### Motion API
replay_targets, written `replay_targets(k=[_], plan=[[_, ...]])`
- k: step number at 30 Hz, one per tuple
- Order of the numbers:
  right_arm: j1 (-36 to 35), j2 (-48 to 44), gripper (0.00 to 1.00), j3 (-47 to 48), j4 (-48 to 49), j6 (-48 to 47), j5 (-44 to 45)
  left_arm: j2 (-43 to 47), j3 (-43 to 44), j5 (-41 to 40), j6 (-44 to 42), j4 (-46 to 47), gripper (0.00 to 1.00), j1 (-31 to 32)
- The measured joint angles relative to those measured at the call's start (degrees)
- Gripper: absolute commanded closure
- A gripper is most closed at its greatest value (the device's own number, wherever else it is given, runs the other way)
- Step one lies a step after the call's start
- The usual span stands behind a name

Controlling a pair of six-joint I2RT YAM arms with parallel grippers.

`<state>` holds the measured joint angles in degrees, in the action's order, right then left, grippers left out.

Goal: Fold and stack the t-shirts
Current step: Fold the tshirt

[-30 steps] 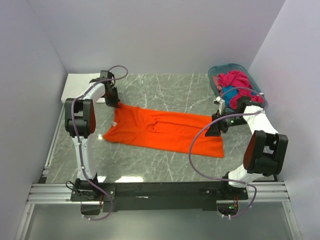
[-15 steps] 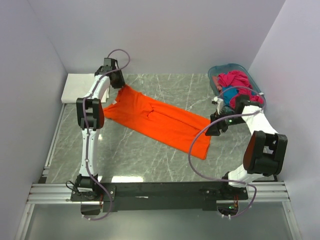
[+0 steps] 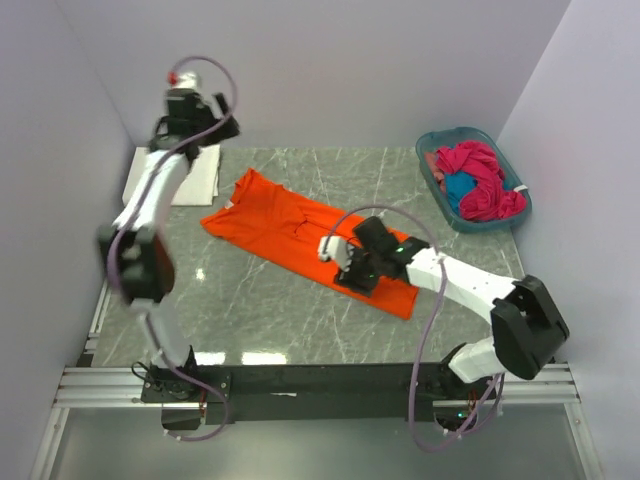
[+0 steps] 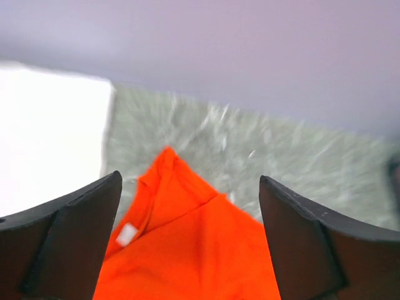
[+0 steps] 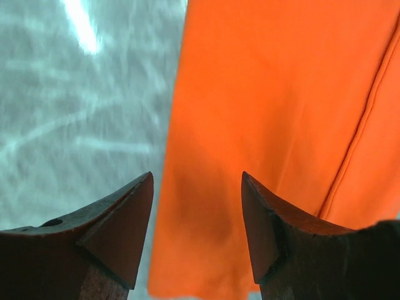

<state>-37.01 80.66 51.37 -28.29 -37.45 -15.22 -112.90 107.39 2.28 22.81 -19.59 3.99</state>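
Well, the orange t-shirt lies flat on the marble table, laid out as a long narrow strip. Its axis runs from the collar at about 10 o'clock to the hem at about 4 o'clock. The right gripper sits low over the hem half, straddling the strip's long near edge, jaws roughly half apart with nothing between them. It's plainly the nearer arm. The left gripper hangs high beyond the collar end, toward 11 o'clock, jaws spread wide and empty. Just past the collar at 9 o'clock lies a flat white cloth. Out at 2 o'clock a teal basket holds the magenta and blue shirts. I'd guess the next fold carries hem toward collar.
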Motion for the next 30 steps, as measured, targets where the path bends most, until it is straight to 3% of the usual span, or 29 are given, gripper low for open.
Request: replay_targets(k=[7, 11, 20, 26, 30], plan=[[-8.9, 11.1, 0.38, 3.8, 6.8, 6.9, 13.7, 50.6, -30.2, -2.3, 0.2, 10.3, 0.0, -11.3], [-12.5, 11.8, 0.38, 3.7, 7.0, 9.2, 17.4, 69.1, -45.9, -1.7, 0.2, 12.6, 0.01, -10.2], [-15.3, 15.7, 0.46, 3.4, 7.9, 11.9, 22.3, 73.2, -63.9, -2.3, -0.7, -0.3, 0.01, -10.2], [-15.3, 16.8, 0.65, 3.4, 8.9, 12.5, 24.2, 79.6, -66.7, -3.3, -0.9, -1.0, 0.01, -10.2], [-15.4, 17.1, 0.88, 3.3, 9.0, 12.5, 24.6, 80.8, -66.9, -3.3, -1.0, -0.8, 0.01, -10.2]])
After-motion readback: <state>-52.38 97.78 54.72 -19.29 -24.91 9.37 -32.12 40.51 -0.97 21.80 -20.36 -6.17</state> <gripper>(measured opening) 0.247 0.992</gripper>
